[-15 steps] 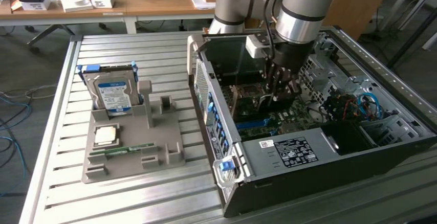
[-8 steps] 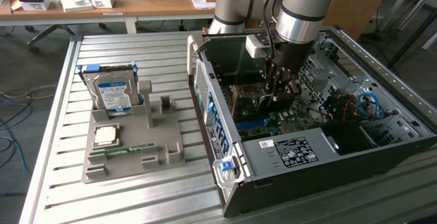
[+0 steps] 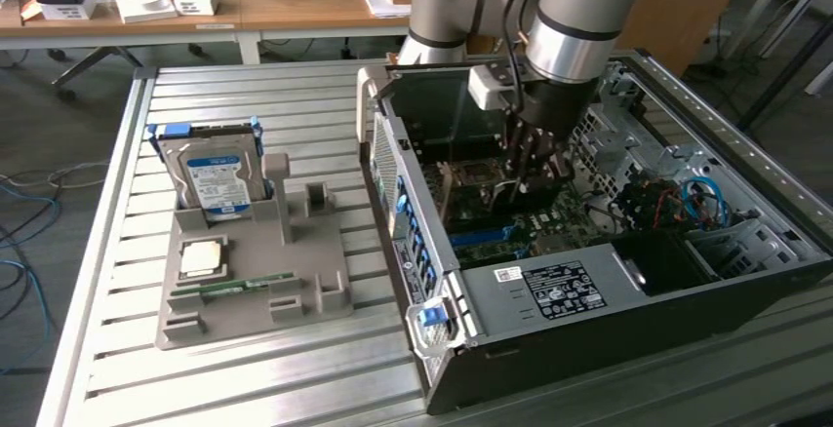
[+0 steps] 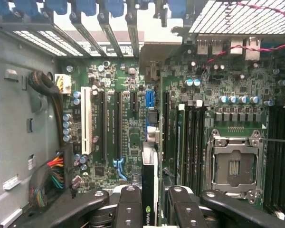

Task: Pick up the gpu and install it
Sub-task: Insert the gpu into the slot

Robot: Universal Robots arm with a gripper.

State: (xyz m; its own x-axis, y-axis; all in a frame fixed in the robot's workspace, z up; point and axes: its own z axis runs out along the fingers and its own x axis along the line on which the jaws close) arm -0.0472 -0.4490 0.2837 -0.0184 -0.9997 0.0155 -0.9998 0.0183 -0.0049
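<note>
Lying open on the counter (image 3: pixel 260 378), the computer case (image 3: pixel 547 291) is fitted with a motherboard (image 4: pixel 118 95); beside the case, a hard drive (image 3: pixel 218 178) and memory stick (image 3: pixel 234 288) are kept in a grey holder (image 3: pixel 312 295). The gpu (image 4: pixel 149 190) is clamped edge-on between the fingers (image 4: pixel 129 206), over the motherboard's slots.

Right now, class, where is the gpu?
In the wrist view the gpu stands edge-on, held in the gripper, over the motherboard inside the computer case at the exterior view's right.
</note>
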